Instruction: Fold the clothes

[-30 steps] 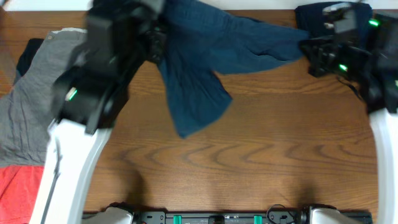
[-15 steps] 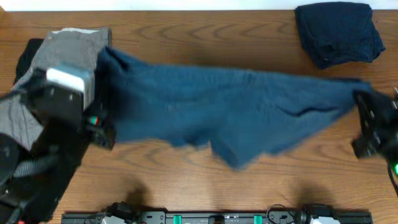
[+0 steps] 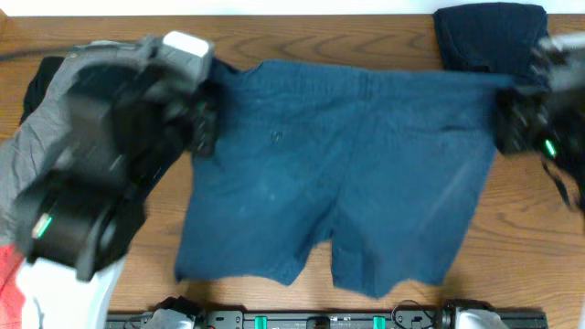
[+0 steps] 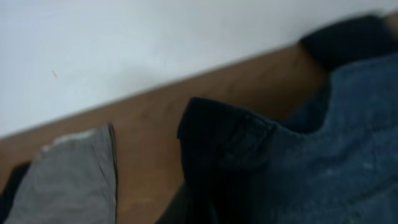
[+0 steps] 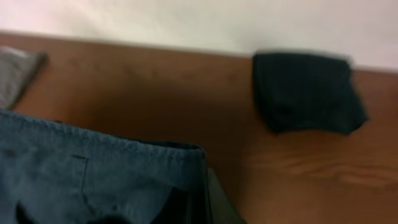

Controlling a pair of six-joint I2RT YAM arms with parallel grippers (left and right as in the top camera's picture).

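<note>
Blue shorts (image 3: 338,174) hang spread out between my two grippers, waistband along the far side, both legs falling toward the table's near edge. My left gripper (image 3: 203,128) is shut on the waistband's left corner; the cloth fills the lower right of the left wrist view (image 4: 298,168). My right gripper (image 3: 505,119) is shut on the waistband's right corner, seen in the right wrist view (image 5: 124,180). The fingertips are hidden by cloth in both wrist views.
A folded dark navy garment (image 3: 489,37) lies at the far right corner and shows in the right wrist view (image 5: 308,93). Grey clothes (image 3: 37,155) are piled at the left over a black item (image 3: 41,78); a red garment (image 3: 9,270) lies at the near left.
The shorts went from bunched at the far side to stretched wide between the grippers. Both arms swung toward the near edge, then back far, and the shorts now hang flat and open.
</note>
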